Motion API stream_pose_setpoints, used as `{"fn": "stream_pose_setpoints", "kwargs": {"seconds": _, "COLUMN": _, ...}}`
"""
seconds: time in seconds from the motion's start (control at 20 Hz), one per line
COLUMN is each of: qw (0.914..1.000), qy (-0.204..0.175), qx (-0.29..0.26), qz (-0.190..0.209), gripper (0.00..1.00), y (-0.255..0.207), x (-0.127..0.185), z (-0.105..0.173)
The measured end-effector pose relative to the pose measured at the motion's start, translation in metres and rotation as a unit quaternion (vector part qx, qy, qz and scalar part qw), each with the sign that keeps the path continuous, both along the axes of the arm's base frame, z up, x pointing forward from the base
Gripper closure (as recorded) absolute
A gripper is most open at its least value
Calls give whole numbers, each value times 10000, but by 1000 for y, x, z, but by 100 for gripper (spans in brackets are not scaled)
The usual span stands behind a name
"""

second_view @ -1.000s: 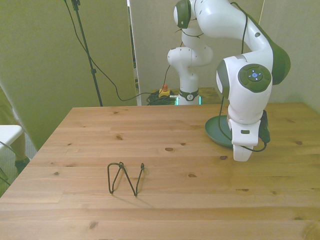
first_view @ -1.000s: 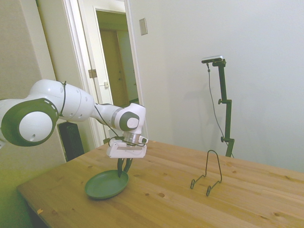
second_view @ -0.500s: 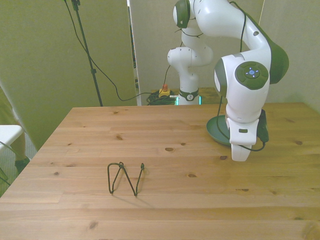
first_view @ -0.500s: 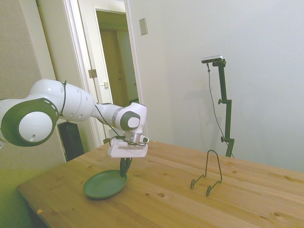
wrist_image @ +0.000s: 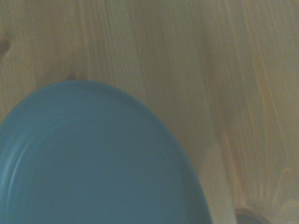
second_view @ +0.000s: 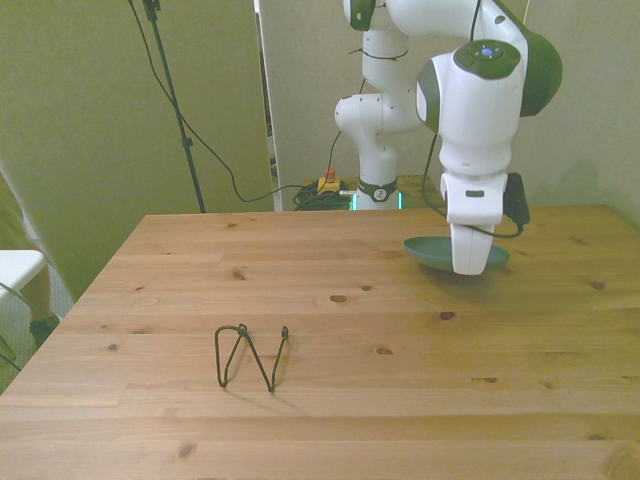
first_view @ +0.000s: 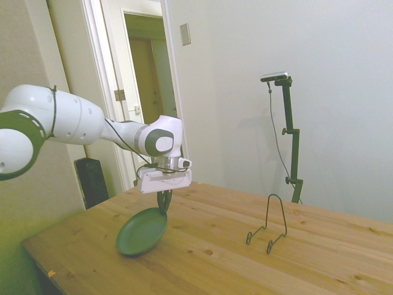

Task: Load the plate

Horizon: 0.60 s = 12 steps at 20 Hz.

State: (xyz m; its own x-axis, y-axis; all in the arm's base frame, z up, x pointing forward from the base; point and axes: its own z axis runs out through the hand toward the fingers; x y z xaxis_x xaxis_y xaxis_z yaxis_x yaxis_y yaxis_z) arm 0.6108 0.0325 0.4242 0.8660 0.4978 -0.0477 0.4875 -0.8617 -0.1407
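Green and matte, the plate [first_view: 142, 231] is now off the wooden table [first_view: 319, 246]: a second ago it lay flat on the boards, and now it hangs tilted from its rim, with the gripper [first_view: 163, 206] pinched shut on the edge at about 1 o'clock of the plate in the side view. In the front view the plate [second_view: 432, 253] shows behind the arm, clear of the wood. The lift is still under way, and the carry toward the wire stand [first_view: 269, 227] is likely next; the stand sits well apart, toward 3 o'clock in the side view. Count: one plate, one stand, one arm.
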Motion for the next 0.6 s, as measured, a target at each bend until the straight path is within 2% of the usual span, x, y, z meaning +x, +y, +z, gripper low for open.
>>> {"fn": "stream_pose_setpoints", "kwargs": {"seconds": 0.35, "qw": 9936, "qy": -1036, "qx": -435, "qz": -116, "gripper": 100, "y": -22, "x": -38, "z": 53}}
{"fn": "stream_pose_setpoints", "kwargs": {"seconds": 0.5, "qw": 9864, "qy": -1491, "qx": -652, "qz": -233, "gripper": 100, "y": -35, "x": -47, "z": 79}}
{"fn": "stream_pose_setpoints", "kwargs": {"seconds": 0.6, "qw": 9780, "qy": -1870, "qx": -860, "qz": -336, "gripper": 100, "y": -45, "x": -51, "z": 97}}
